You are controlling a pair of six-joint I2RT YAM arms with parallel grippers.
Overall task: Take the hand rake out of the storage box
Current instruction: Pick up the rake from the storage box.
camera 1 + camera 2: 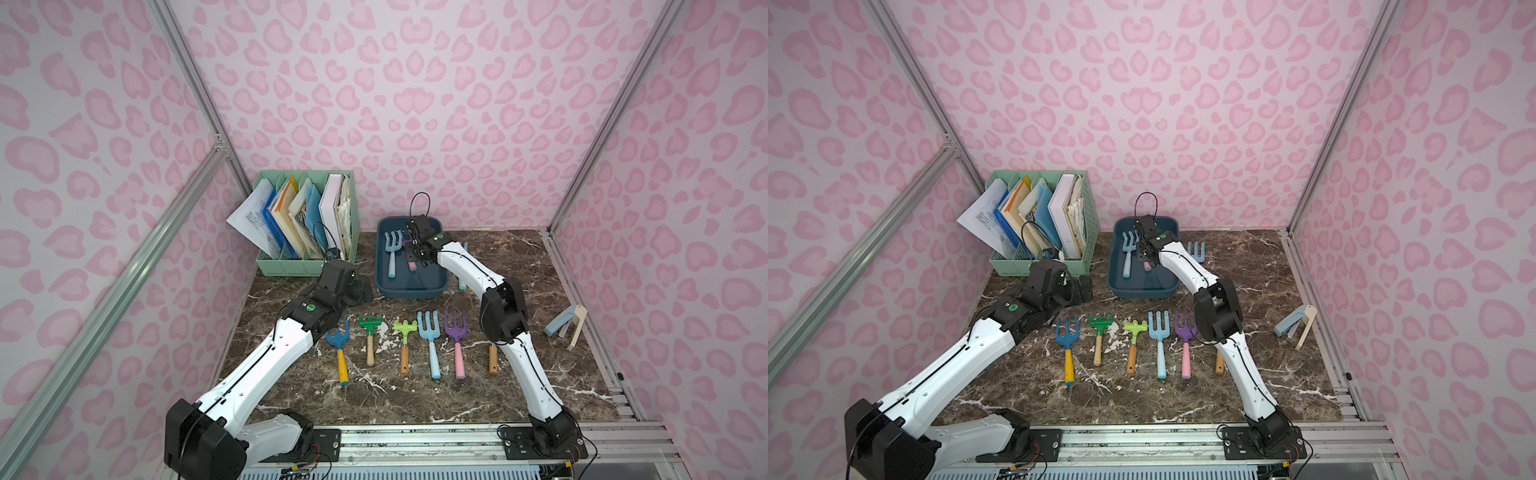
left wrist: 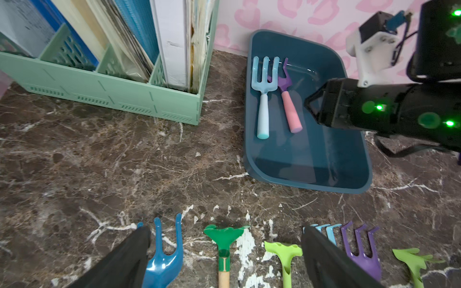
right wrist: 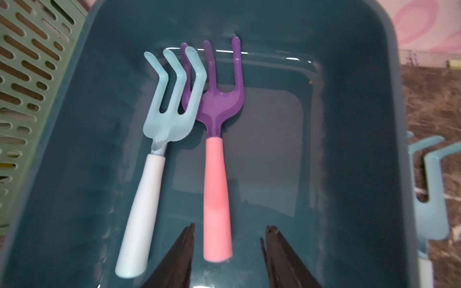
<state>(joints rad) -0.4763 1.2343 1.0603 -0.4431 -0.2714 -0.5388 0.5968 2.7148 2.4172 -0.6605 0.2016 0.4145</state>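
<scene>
1. The box [image 1: 411, 293] stands on the table [image 1: 540, 270] at the back wall, just beside the green rack [image 1: 307, 266] full of papers.
2. Inside the box we see two rakes lying side by side, with their heads toward the back wall: a pale-blue rake [image 3: 164, 119] and a purple rake [image 3: 217, 107] with a pink handle. In the right wrist view one pale-blue tine crosses over the purple head, and the two handles are apart.
3. The right gripper [image 3: 229, 227] reaches down into the box at the end of the pink handle. Its jaws are parted, one on each side of this handle, and they do not clamp it. The finger on the pale-blue side is close to the handle, and the other finger leaves a clear gap. We cannot tell if the fingertips touch the floor of the box.
4. The left gripper [image 2: 225, 229] hovers over the table in front of the rack. Its jaws are spread wide and it holds nothing.
5. A row of rakes [image 1: 404, 332] lies on the table in front of the box, with the handles toward the robot. The right arm hides the head of the last one.
6. One more blue rake [image 1: 1196, 249] lies on the table just outside the box, on its right side.
7. A stapler [image 1: 565, 328] lies near the right edge of the table, well apart from the box.
</scene>
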